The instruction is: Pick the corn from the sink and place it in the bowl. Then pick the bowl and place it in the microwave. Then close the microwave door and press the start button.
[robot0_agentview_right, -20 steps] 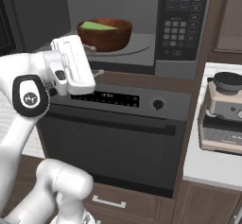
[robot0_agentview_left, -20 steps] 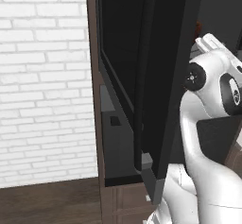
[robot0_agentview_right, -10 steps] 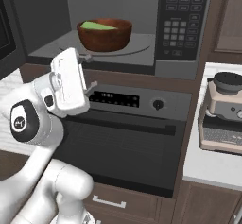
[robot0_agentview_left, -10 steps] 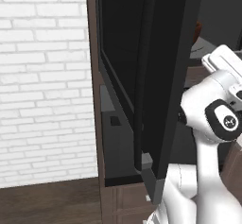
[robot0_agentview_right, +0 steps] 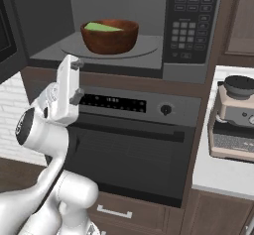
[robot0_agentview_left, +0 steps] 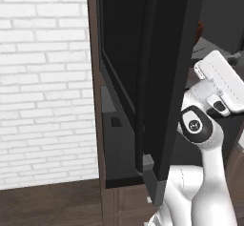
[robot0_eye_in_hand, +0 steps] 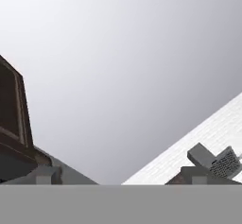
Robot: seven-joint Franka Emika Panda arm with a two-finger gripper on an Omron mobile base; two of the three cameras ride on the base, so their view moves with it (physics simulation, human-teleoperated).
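The wooden bowl [robot0_agentview_right: 109, 35] sits on the turntable inside the microwave [robot0_agentview_right: 124, 30], with the green husk of the corn [robot0_agentview_right: 101, 27] peeking over its rim at about ten o'clock of the bowl. So two steps look done, and the door-closing step is the one in hand. The microwave door [robot0_agentview_left: 164, 77] stands swung wide open, edge-on in the left base view, filling the middle of that picture from twelve down to six. The gripper [robot0_agentview_right: 75, 80] is below the cavity, at about seven o'clock from the bowl, in front of the oven's display strip [robot0_agentview_right: 111, 102]; its jaws are spread wide and hold nothing. Next, by my reading, the hand must swing out around to the door's outer face and push it shut, then reach the keypad [robot0_agentview_right: 187, 30] at three o'clock of the bowl for start.
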